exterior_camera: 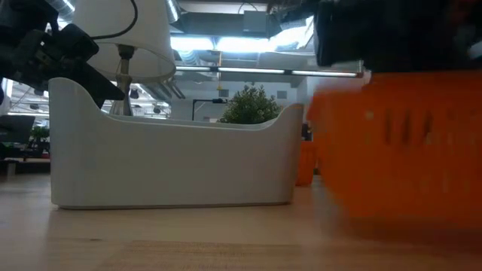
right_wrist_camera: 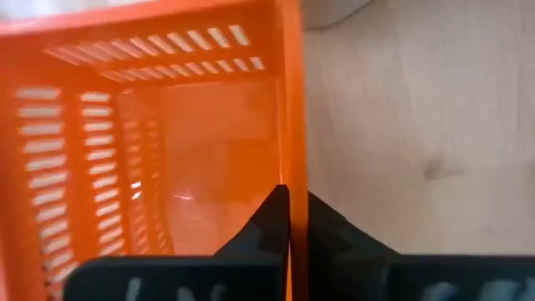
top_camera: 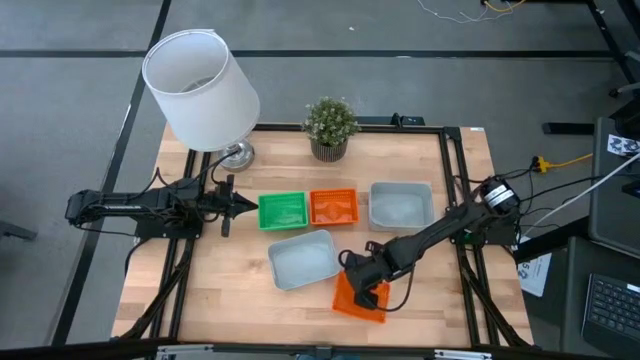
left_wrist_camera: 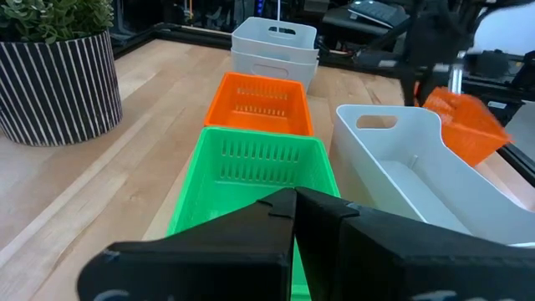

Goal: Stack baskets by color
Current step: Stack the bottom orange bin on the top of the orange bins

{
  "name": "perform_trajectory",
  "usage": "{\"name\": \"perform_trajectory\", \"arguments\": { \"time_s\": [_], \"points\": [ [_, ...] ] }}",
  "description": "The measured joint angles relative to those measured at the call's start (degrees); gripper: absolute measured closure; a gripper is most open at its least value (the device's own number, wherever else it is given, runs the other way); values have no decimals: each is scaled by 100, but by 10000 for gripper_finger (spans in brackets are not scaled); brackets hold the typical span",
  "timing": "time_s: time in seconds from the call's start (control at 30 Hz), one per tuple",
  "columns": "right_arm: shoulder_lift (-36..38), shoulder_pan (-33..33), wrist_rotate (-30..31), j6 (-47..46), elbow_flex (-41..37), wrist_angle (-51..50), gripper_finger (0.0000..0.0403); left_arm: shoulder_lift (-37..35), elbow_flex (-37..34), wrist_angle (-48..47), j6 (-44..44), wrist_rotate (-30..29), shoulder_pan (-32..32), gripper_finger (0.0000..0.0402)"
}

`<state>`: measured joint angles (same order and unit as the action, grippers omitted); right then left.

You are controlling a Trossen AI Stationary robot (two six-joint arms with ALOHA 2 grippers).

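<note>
You get even, bright overhead light on the table (top_camera: pixel 230 290), with only soft shadows under the arms. In the low view, ceiling strip lights (exterior_camera: pixel 248 44) glare behind the scene, and the orange basket (exterior_camera: pixel 399 143) under the right gripper (right_wrist_camera: pixel 288 209) smears into blur, close to the lens. The right wrist view is soft and hazy around the fingers. The left wrist view is sharp near its fingers (left_wrist_camera: pixel 276 226), softer beyond.

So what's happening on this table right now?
The right gripper has closed on the rim of a loose orange basket at the near edge of the table. A green basket, another orange basket and a grey stack sit in a row, and one single grey basket lies in front of them. The left gripper waits shut beside the green basket.
</note>
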<state>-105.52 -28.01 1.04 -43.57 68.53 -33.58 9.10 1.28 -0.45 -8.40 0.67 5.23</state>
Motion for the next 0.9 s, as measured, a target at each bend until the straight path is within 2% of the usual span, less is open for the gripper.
{"name": "perform_trajectory", "arguments": {
  "time_s": [0.17, 0.27, 0.33, 0.5, 0.6, 0.67, 0.73, 0.9],
  "points": [
    [316, 2, -549, -102, 533, -1009, 400, 0, 0, 0, -2, 0, 0, 401],
    [433, -1, -480, 67, 1150, -1948, 401, 0, 0, 0, 0, 1, 0, 401],
    [449, 59, 56, 509, 1625, -2531, 401, 0, 0, 0, -2, 0, 0, 401],
    [451, 502, 2442, 1995, 2482, -3100, 402, 0, -1, 0, 0, 1, 0, 401],
    [451, 1082, 2815, 2991, 2772, -2971, 402, 0, 0, 0, -1, 1, 0, 401],
    [452, 1586, 2677, 3623, 2827, -2619, 402, 0, 0, 0, -2, 0, 0, 401],
    [449, 2134, 2268, 4281, 2827, -2257, 402, 0, 0, 0, 0, 0, 0, 401],
    [426, 3413, 311, 5294, 2747, -1757, 403, 0, -2, 0, -1, 0, 0, 401]
  ]
}}
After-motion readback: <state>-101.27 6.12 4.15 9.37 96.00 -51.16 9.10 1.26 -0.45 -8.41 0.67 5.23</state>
